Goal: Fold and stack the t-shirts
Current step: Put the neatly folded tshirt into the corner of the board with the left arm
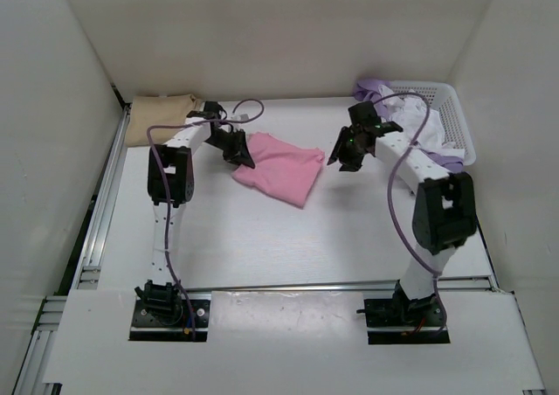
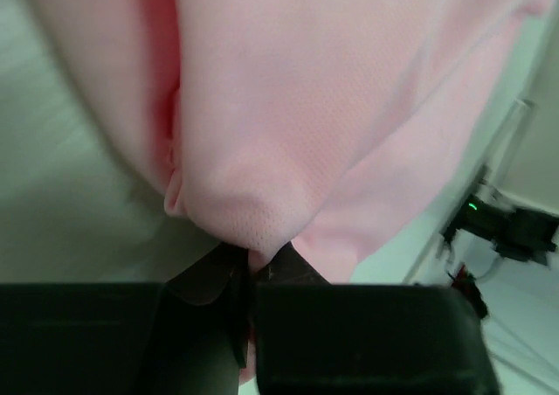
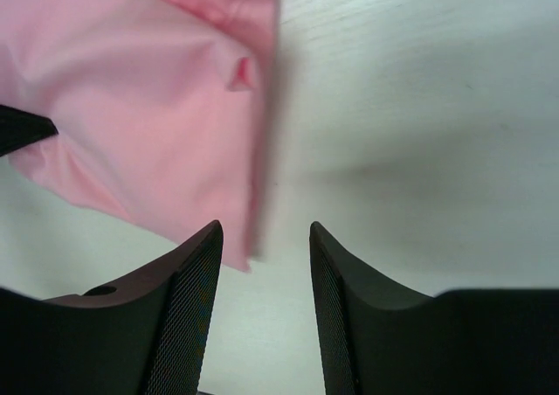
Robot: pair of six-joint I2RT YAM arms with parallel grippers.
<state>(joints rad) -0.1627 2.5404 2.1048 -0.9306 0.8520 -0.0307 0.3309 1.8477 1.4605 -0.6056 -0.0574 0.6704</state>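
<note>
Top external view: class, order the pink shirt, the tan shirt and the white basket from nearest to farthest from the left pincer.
1. pink shirt, in the middle, pinched in the left pincer.
2. tan shirt, far left corner.
3. white basket, far right corner.

The flat white table point(image 1: 262, 238) carries a rumpled pink cloth t-shirt point(image 1: 279, 169) near its middle, toward the far side. A tan-beige cloth t-shirt point(image 1: 162, 115) lies in the far left corner. A white plastic mesh basket point(image 1: 456, 124) stands in the far right corner, well apart from both.
</note>
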